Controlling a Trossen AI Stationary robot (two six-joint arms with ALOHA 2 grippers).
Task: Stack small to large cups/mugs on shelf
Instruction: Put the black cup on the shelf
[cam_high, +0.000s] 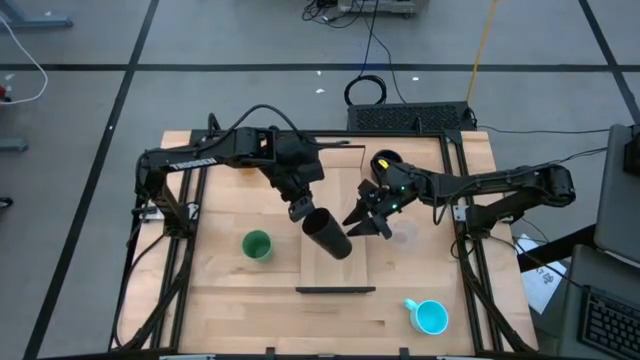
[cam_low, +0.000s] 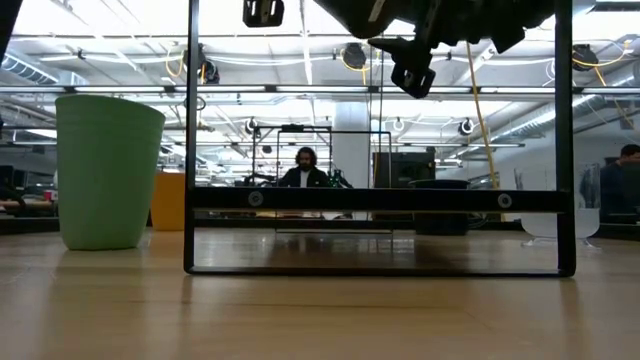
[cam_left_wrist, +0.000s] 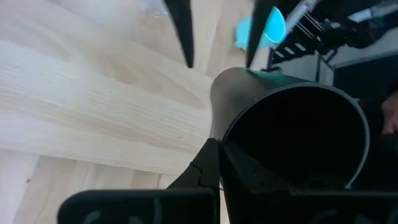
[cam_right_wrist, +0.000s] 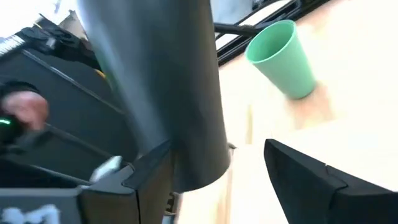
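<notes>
My left gripper (cam_high: 303, 212) is shut on the tall black cup (cam_high: 328, 234), which slants above the light-wood shelf (cam_high: 335, 268). My right gripper (cam_high: 368, 225) is open beside the cup's closed end; in the right wrist view that end (cam_right_wrist: 199, 168) lies between its fingers, close to one of them. The green cup (cam_high: 257, 245) stands upright on the table left of the shelf. The bright blue mug (cam_high: 431, 317) sits near the table's near right corner. A dark mug (cam_high: 385, 162) stands at the far side. An orange cup (cam_low: 168, 200) and a clear cup (cam_low: 560, 224) show in the low view. My left gripper holds the tall black cup at its open rim (cam_left_wrist: 219, 144), one finger (cam_left_wrist: 205, 167) outside the wall; the other is hidden in the dark mouth. It comes slanting from above and the far left. The cup is lifted clear, tilted, closed end pointing toward the near right. My right gripper has one finger (cam_right_wrist: 149, 180) right beside the cup's wall near the closed end; I cannot tell whether it touches.
Dark strips (cam_high: 335, 290) mark the shelf's short ends. Black frame posts (cam_low: 190, 140) stand at the table's sides. A keyboard-like black box (cam_high: 410, 118) lies past the far edge. A person (cam_low: 305, 168) sits in the room behind.
</notes>
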